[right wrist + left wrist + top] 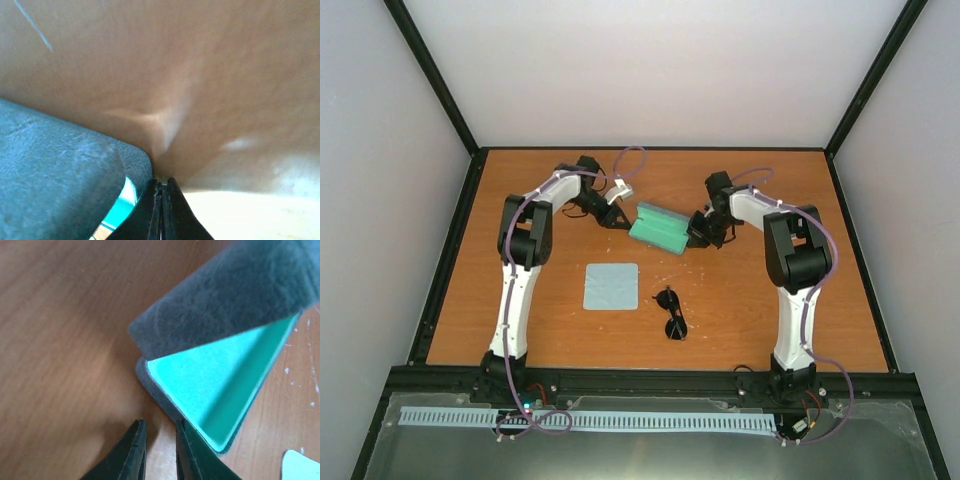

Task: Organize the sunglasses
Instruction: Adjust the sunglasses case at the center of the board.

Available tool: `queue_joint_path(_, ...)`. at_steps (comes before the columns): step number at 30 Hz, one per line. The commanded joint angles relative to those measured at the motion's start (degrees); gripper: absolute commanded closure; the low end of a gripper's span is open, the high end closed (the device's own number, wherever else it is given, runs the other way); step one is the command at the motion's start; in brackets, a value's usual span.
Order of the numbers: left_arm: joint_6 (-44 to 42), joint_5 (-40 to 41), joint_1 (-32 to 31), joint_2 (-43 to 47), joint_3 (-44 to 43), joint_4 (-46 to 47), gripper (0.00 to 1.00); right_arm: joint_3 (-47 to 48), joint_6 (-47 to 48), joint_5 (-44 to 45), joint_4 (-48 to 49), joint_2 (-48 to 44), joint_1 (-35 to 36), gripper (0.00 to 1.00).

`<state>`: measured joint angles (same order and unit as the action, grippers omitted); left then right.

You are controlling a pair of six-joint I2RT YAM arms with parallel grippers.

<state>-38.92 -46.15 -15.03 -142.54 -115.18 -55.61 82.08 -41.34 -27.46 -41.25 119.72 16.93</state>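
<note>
Sunglasses [671,312]: the small black pair lies flat on the table [750,300], on the near side of the case [658,228] and well apart from it, with neither gripper close. You have not yet picked them up.

Left of the case, the left gripper [160,440] sits low at the case's end. Its jaws are parted by a narrow gap with only bare table showing between them, so they hold nothing. One fingertip is right at the rim of the case's lower half, though you cannot tell whether it touches. This position probably serves to steady or nudge the case.

Nearer than the case and a little to its left, the pale blue cloth [611,286] lies spread flat, just beside the sunglasses.

The case itself stands open, lid raised and green lining exposed, which judging by the task is meant to receive the pair.

Right of the case, the right gripper [161,197] has its jaws fully together and grips nothing. Its tips rest at the case's rounded corner, likely bracing that end.

The case looks ready, and the next step would be to free one gripper for the sunglasses.
</note>
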Motion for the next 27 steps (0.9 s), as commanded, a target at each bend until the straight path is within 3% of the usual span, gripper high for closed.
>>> queue_joint_path(1,1.9,-3.8,-2.7,0.2,1.9,-3.7,0.80,4.8,2.3,1.4,4.1,4.4,-0.4,0.97)
queue_joint_path(10,6.2,-4.9,-3.1,0.2,-0.2,-0.3,0.77,13.1,5.6,2.0,1.4,9.7,-2.7,0.97)
queue_joint_path(15,8.5,-4.8,-3.0,0.0,-1.9,1.9,0.71,16.7,7.2,2.0,-0.7,12.1,-2.9,0.97)
queue_joint_path(20,7.9,-1.5,-2.0,0.3,-2.4,0.2,0.66,13.5,9.0,4.7,-3.8,7.8,-2.9,0.96)
queue_joint_path(27,7.0,2.6,1.0,3.7,0.9,-0.2,0.57,4.0,10.9,10.8,-13.3,-10.4,-2.2,0.70)
